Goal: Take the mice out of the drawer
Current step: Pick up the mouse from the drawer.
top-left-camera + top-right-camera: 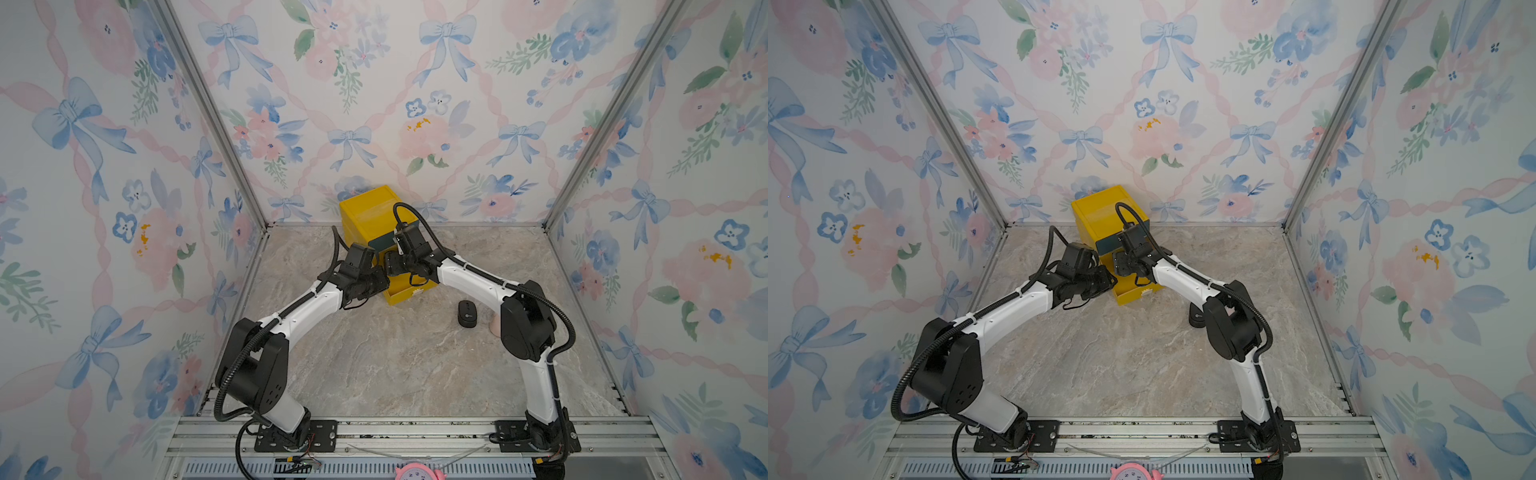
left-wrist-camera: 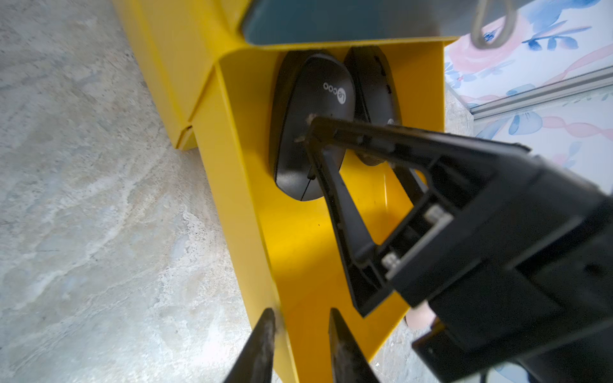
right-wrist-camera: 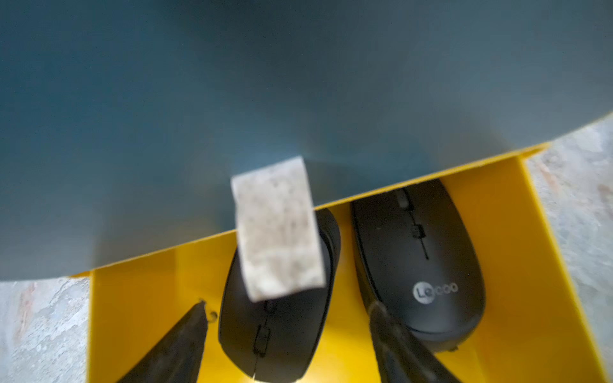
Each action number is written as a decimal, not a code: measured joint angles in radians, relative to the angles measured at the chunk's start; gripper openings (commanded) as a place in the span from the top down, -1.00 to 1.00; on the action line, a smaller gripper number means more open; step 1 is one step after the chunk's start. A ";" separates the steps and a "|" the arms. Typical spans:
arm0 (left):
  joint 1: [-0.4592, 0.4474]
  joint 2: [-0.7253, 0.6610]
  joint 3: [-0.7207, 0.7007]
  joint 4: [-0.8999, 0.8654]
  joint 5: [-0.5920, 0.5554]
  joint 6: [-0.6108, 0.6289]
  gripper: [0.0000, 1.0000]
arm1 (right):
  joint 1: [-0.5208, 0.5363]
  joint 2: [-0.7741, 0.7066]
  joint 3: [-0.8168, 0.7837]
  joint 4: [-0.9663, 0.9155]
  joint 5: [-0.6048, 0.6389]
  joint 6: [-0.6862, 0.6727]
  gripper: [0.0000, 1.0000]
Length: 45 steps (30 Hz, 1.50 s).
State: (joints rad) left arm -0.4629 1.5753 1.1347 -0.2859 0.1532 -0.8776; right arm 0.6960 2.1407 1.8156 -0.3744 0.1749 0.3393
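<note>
Inside pulled-out yellow drawer point(image 3: 139, 315), you have two matte black oval mice side by side: near mouse point(image 3: 275, 338) and logo mouse point(image 3: 418, 265). Your right gripper point(image 3: 288, 304) stands spread, one finger either side of near mouse. Your left gripper point(image 2: 300, 311) is pinched on drawer side wall. Third black mouse point(image 1: 466, 313) lies out on grey marble-look tabletop point(image 1: 395, 374), near right arm point(image 1: 478, 278).

The left pincer point(image 2: 300, 316) is pinched nearly closed; the right pincer point(image 3: 288, 320) gapes wide.
</note>
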 measured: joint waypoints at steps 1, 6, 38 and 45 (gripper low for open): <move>0.001 0.000 -0.001 0.000 0.000 -0.002 0.39 | 0.000 0.002 0.000 -0.011 0.009 0.000 -0.50; 0.012 -0.008 -0.017 0.000 -0.011 -0.014 0.39 | 0.007 0.008 -0.008 -0.062 0.022 -0.006 -0.50; 0.030 -0.013 -0.035 0.001 -0.025 -0.017 0.40 | 0.018 0.150 0.155 -0.090 0.030 -0.012 -0.54; 0.032 -0.015 -0.041 0.003 -0.025 -0.017 0.40 | 0.009 0.169 0.185 -0.079 0.003 -0.037 -0.28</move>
State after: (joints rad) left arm -0.4313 1.5604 1.0939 -0.2832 0.1284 -0.8948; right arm 0.7052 2.3100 2.0006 -0.4530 0.1783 0.3027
